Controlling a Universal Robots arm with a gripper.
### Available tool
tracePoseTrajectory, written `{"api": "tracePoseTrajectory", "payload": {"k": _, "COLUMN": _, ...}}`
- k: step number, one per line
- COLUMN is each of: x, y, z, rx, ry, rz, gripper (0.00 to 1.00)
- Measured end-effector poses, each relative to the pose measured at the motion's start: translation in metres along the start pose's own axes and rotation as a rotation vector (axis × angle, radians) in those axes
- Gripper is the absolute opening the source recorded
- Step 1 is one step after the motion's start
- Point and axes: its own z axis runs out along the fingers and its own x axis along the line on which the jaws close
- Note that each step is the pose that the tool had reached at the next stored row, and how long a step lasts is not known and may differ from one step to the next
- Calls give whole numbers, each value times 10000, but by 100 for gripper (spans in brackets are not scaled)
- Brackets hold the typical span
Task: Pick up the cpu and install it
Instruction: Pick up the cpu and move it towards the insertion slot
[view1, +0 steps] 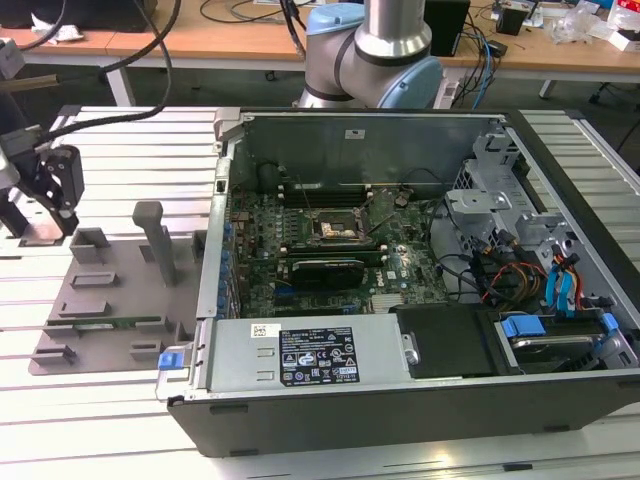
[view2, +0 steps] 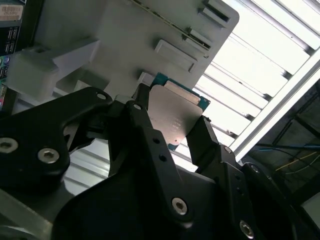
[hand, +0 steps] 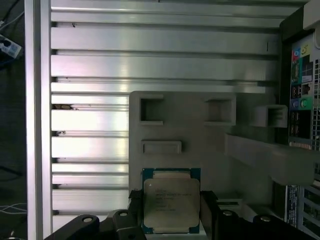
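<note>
The cpu (hand: 171, 197) is clamped by two opposite edges in the gripper (hand: 171, 215), likely so its faces are spared. It is held over the grey tray (hand: 210, 160), well apart from the socket (view1: 335, 228).

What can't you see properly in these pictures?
1. Underside of the cpu: it is turned away in both wrist views, and the hand, shut on it, covers its side edges.
2. How far the cpu hangs above the grey tray: the hand blocks the gap in both wrist views.
3. The socket in the exterior view: too small to show pins or whether its frame is open.
</note>
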Motion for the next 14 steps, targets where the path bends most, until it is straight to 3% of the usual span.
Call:
{"api": "tracePoseTrajectory", "payload": {"k": 13, "x": -9, "y": -11, "z": -300, "rx": 0, "ry": 0, "rz": 0, "gripper": 55}}
{"api": "tracePoseTrajectory", "payload": {"k": 14, "x": -11, "y": -13, "z": -360, "rx": 0, "ry": 0, "rz": 0, "gripper": 55}}
